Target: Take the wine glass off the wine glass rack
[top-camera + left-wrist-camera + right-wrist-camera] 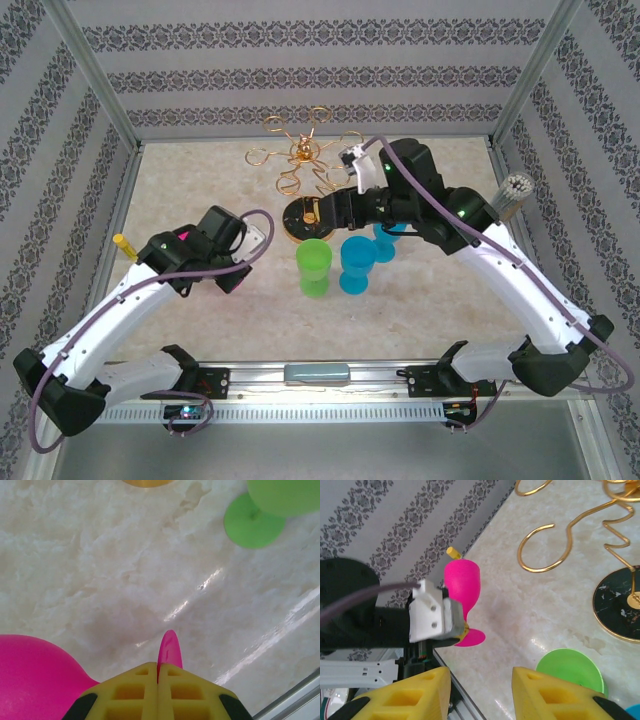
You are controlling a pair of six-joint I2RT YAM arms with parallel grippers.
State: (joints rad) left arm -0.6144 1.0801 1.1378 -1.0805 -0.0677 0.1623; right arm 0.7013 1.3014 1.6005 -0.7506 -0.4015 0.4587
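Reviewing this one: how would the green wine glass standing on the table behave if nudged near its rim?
The green wine glass looks like opaque plastic, so it is probably light and not brittle. Its wide bowl sits on a short thin stem over a round foot, so a high push would likely tip it. Once on its side, it may roll.

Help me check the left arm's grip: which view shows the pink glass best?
Right wrist: the pink glass shows nearly whole, bowl and foot. Left wrist, over the shut left gripper, catches part of the bowl and a foot edge; top external gives a pink sliver.
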